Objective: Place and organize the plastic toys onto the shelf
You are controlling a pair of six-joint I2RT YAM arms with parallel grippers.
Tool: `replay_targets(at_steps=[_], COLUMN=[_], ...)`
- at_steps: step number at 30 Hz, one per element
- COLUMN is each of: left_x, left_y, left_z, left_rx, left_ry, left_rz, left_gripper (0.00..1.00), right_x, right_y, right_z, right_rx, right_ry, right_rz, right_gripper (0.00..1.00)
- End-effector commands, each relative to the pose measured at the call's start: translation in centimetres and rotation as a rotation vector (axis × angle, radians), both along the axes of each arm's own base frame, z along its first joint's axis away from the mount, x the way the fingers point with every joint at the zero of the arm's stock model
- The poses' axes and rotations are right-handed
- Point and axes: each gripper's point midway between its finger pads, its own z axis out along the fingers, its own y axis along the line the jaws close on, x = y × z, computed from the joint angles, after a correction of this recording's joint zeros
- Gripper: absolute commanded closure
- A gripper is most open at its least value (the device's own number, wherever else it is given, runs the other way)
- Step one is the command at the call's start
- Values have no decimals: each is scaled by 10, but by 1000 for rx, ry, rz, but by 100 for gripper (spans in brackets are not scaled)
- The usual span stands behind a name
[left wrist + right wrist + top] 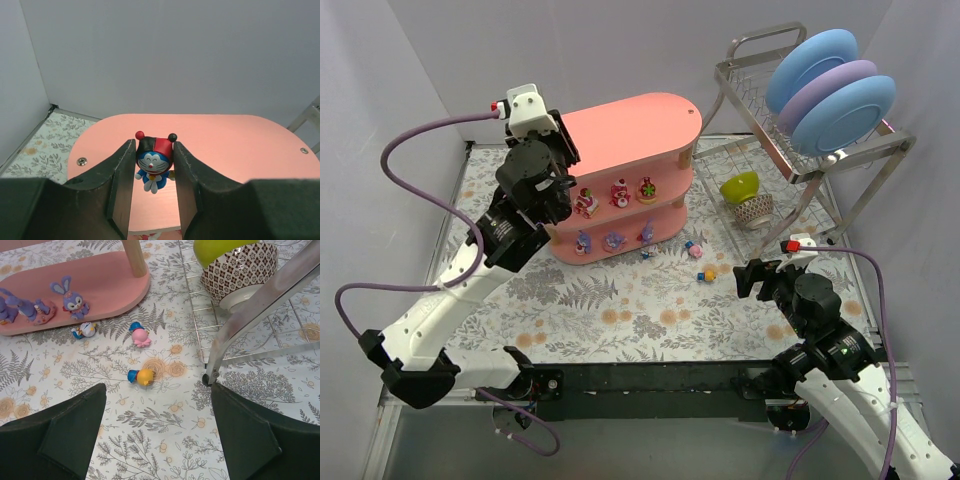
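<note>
My left claw point(153, 146) is clamped on a blue toy point(152, 162) with a red-and-black hat, holding it over the top board of the pink shelf point(235, 145). The shelf stands toward the far left corner of the desk point(620, 320). My right claw point(157, 432) hangs near the desk's right edge, fingers wide apart and holding nothing. Below it a blue-hatted yellow toy point(141, 376) and a pink toy point(140, 335) lie on the desk.

This is a robot lab bench staged like a home corner: plain grey panels point(620, 50) box in a floral-clothed table point(620, 320), two cabled robot arms point(450, 300) point(860, 390) are bolted at its near edge, and a wire dish rack point(750, 110) and pink shelf point(630, 125) stand on it.
</note>
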Motion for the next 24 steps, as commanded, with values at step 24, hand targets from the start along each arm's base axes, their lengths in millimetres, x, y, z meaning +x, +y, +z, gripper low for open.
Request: replay_targets(at_steps=[24], left_x=[26], left_y=[27], left_z=[-54], left_rx=[-18], left_ry=[-8], left_rz=[60], left_gripper=[100], right_x=[1], right_y=[10], right_z=[13], right_rx=[23], right_ry=[-50], right_rz=[49], right_gripper=[8])
